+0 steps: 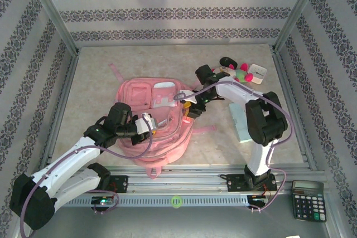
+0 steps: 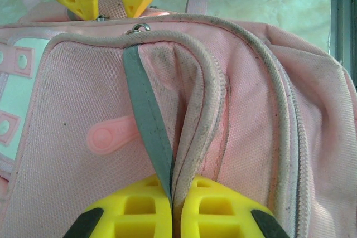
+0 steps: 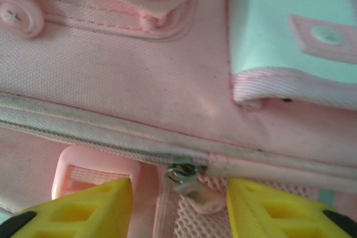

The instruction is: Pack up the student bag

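Right under our lens, the left claw (image 2: 174, 187) is clenched on a grey-edged fold of the student bag (image 1: 167, 140), which lies flat in the middle of the bench (image 1: 95, 82), that arm reaching in from 8 o'clock. At the bag's 3 o'clock edge we see the right claw (image 3: 178, 193) released, fingers either side of the zipper pull (image 3: 179, 172), not pinching it.

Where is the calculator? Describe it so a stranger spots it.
From the pink student bag mid-table, go to the right arm's base at the near rail. Just right of it, outside the metal frame, lies the calculator: dark, flat, rows of keys, unlike the soft plush toy.
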### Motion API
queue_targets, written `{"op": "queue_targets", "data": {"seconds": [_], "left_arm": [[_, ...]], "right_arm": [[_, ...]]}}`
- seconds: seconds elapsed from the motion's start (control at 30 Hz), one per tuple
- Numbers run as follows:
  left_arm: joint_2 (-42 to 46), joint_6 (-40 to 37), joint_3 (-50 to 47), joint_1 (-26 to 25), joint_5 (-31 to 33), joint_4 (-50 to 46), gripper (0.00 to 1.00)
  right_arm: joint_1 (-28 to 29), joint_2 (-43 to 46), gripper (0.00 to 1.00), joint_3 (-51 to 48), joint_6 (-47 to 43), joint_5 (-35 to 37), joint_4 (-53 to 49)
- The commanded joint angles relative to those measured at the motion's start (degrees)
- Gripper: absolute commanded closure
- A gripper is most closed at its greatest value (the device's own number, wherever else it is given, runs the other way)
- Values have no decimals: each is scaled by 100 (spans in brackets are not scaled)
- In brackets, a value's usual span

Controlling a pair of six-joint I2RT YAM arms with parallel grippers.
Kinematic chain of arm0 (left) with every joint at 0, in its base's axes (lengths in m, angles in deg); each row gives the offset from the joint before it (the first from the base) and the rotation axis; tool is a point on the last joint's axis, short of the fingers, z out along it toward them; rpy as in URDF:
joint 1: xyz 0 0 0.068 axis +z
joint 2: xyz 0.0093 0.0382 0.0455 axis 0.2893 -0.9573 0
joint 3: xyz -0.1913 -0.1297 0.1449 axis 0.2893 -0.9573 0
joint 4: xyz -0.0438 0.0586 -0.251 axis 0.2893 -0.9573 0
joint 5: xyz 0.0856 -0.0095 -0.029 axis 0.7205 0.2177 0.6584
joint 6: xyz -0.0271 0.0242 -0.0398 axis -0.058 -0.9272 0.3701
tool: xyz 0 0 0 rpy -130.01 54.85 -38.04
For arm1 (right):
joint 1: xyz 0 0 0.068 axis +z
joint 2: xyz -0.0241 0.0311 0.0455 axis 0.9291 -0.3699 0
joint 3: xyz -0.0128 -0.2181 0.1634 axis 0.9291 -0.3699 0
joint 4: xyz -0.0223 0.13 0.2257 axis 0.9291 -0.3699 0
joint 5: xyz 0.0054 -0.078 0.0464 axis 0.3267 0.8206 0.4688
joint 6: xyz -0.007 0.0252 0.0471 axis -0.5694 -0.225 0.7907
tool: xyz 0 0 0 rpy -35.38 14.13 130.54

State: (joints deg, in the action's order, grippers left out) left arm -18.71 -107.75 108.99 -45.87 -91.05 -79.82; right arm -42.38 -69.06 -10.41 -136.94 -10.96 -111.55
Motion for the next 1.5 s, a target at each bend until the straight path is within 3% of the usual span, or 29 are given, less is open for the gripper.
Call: {"op": "queue_targets", "data": {"seconds": [0.0,0.17,0.3,0.53,0.6,0.67,0.7,1.0,1.27,1.47], "left_arm": [[160,-145,212,101,-316,610,100],[72,-147,227,115,-332,696,100],[60,-123,232,105,-273,777,100],[151,-23,198,113,-261,841,100],[174,38,173,115,-204,899,100],[160,248,174,117,131,1004,100],[127,369,193,118,306,1023,100],[-296,1903,574,-46,2082,1053,100],[-690,2285,1004,-426,3270,836,100],[-1077,2609,1265,-881,4022,1005,100]], "right_arm": [[72,-112,53,244,-359,-396,-774],[77,-199,58,438,-234,-539,-1126],[76,-318,72,604,246,-504,-1078],[71,-391,75,657,961,-322,-750],[72,-390,85,633,1040,-247,-659],[46,-310,99,595,1210,-211,-553],[24,-243,100,569,1352,-212,-507],[75,909,100,-240,3010,-266,-226],[438,1656,100,-588,4242,-577,-211],[751,1837,100,-697,5873,-914,19]]}}
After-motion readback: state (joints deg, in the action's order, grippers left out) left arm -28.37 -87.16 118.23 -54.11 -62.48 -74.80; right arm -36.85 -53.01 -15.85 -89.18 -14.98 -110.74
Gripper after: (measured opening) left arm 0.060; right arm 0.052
